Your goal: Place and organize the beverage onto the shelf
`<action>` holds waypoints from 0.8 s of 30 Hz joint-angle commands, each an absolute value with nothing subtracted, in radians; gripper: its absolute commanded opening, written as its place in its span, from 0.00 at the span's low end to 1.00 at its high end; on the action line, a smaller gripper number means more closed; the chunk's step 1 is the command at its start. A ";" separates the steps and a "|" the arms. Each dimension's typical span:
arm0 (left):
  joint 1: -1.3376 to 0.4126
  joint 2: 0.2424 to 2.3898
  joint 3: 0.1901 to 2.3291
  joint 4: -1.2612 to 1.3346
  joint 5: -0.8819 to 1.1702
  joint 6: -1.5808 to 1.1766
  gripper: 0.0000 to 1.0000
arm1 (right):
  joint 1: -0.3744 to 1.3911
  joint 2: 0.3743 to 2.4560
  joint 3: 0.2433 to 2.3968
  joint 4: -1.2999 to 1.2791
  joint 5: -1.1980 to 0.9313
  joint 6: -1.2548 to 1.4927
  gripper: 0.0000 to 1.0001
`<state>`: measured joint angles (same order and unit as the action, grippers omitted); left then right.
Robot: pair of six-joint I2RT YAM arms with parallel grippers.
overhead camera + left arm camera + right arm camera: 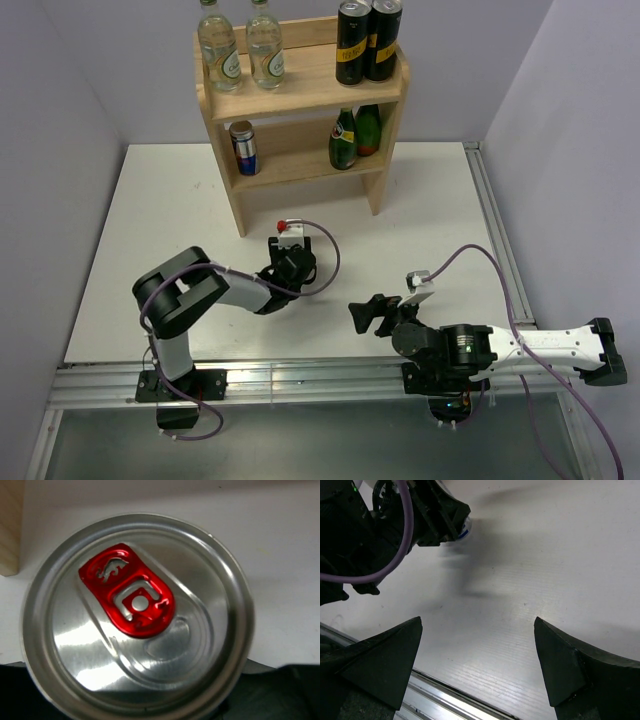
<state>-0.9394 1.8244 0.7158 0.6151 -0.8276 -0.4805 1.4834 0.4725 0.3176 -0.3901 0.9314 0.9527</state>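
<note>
Now, left gripper (pixel 287 240): jaws clamped on the red-tabbed can (pixel 288 230), out in front of the shelf's left side panel.
Red-tabbed can: upright in that grip. In the left wrist view its silver lid (pixel 137 615) fills nearly the whole picture, with the red pull tab (pixel 127 590) lying up and to the left of centre. I cannot tell whether its base touches the table.
Right wrist view: the left gripper (pixel 440 515) shows dark at upper left, with a blue-and-white sliver of the can (pixel 465 530) at its edge.
Right gripper (pixel 365 312): jaws wide apart and holding nothing, low over the table (pixel 180 220) near its front edge. Its two dark fingers (pixel 380 660) frame bare white surface.
Shelf (pixel 300 90): light wood, two tiers, standing at the far side of the table.
Top board: two clear bottles (pixel 218 45) stand side by side on the left, and two black-and-yellow cans (pixel 352 42) touch each other on the right.
Lower board: one blue-silver can (pixel 244 147) stands at the left end, and two dark-green bottles (pixel 343 140) stand together at the right end.
Wood in the left wrist view: a pale wooden edge (pixel 10 530) sits at the far left, just beside the can.
Cable: a purple cable (pixel 325 250) loops over the left wrist.
</note>
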 commanded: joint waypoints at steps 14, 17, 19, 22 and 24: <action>-0.888 1.468 1.274 0.129 -0.890 -0.243 0.00 | 1.491 0.486 0.316 -0.370 0.968 0.951 1.00; -0.835 1.535 1.444 0.053 -0.844 -0.212 0.00 | 1.494 0.483 0.316 -0.374 0.969 0.956 1.00; -0.804 1.592 1.515 0.022 -0.821 -0.207 0.00 | 1.494 0.480 0.318 -0.382 0.973 0.960 1.00; -0.750 1.640 1.584 0.024 -0.782 -0.187 0.00 | 1.494 0.466 0.314 -0.385 0.974 0.965 1.00; -0.735 1.664 1.609 0.026 -0.761 -0.183 0.00 | 1.496 0.460 0.308 -0.384 0.979 0.966 1.00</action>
